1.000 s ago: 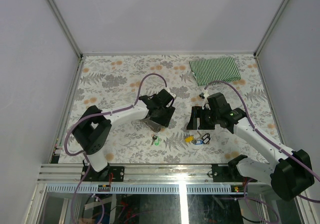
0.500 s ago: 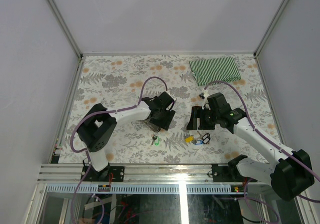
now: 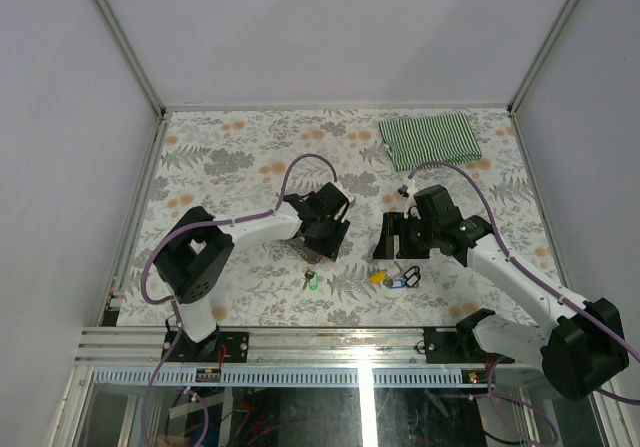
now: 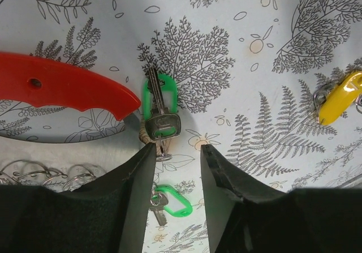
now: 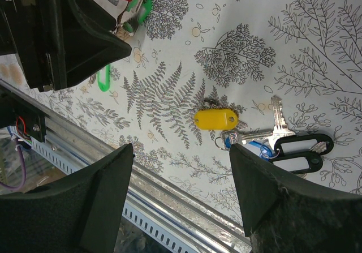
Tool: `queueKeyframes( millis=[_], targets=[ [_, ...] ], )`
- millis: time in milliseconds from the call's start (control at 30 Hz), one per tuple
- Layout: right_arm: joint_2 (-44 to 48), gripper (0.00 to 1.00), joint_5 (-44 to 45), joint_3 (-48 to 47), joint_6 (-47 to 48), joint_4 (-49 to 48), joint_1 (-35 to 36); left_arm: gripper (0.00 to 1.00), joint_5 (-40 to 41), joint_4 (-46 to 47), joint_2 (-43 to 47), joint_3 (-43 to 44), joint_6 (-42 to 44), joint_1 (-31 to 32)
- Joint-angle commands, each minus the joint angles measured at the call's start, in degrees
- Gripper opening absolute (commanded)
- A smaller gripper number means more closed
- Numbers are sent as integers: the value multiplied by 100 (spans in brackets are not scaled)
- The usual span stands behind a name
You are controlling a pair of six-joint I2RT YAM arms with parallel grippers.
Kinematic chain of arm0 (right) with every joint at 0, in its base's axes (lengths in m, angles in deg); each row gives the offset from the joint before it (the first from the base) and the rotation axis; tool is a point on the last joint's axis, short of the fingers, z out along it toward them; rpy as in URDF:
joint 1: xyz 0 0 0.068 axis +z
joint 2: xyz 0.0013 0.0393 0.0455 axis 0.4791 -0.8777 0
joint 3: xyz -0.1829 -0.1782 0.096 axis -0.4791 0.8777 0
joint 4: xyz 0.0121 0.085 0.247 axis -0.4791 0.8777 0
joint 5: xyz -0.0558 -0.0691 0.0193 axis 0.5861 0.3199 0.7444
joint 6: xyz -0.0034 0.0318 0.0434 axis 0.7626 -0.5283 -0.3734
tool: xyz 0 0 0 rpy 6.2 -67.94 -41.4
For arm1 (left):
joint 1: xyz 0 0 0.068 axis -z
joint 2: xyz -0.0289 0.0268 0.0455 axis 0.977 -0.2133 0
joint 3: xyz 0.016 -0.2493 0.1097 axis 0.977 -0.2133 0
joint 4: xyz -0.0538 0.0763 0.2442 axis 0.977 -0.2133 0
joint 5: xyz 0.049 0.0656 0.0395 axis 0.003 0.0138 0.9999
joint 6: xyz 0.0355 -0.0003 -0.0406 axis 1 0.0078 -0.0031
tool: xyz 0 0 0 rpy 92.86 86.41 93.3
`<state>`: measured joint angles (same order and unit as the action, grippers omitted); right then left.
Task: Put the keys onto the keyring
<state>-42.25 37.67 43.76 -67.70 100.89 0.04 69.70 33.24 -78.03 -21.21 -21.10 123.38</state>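
Top external view: two black and white arms are reaching over a desk (image 3: pixel 220 167) covered in a fern and flower print. The left pincer (image 3: pixel 313 252) is pointing down near the middle of the desk. A green key (image 3: pixel 312 282) is lying on the print just at its 6 o'clock. The right pincer (image 3: pixel 400 252) is hovering at the left one's 3 o'clock. A yellow key (image 3: pixel 378 277) is lying at its 7 o'clock and a blue key (image 3: pixel 396 284) at its 6 o'clock, beside a black tag (image 3: pixel 410 272). A green striped cloth (image 3: pixel 430 139) is lying folded near the far edge, at the right pincer's 12 o'clock.

Left wrist view: the left pincer is closing, its jaws standing partly apart with a narrow gap. The keyring is showing as a red clip (image 4: pixel 62 86) at the fingertips' 10 o'clock and a silver chain (image 4: pixel 45 174) at their 9 o'clock. A green-tagged key (image 4: pixel 160 103) with a silver blade is sitting at 12 o'clock, just beside the clip's tip. Its small ring is touching the inner edge of one finger, and the other finger is standing clear. Whether this key is threaded on the clip cannot be told.

Right wrist view: the right pincer is released, jaws wide, hovering above the desk. The yellow key is lying at its 1 o'clock, and the blue key and black tag are lying at its 3 o'clock.
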Motion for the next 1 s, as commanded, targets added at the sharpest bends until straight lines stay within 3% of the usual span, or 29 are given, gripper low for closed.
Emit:
queueKeyframes(
  millis=[0, 267, 500, 967],
  targets=[
    [42, 76, -92, -11, -19, -136, 66, 37, -258, 216, -37, -29, 112, -14],
    [45, 76, -103, -8, -18, -145, 61, 32, -701, 237, 33, -35, 212, 23],
    [30, 76, -125, -4, -36, -176, 63, 32, -783, 558, 677, -219, 195, 38],
    [4, 77, -157, -21, -49, -201, 65, 34, 1080, 325, 1741, -975, -557, -142]
  ],
)
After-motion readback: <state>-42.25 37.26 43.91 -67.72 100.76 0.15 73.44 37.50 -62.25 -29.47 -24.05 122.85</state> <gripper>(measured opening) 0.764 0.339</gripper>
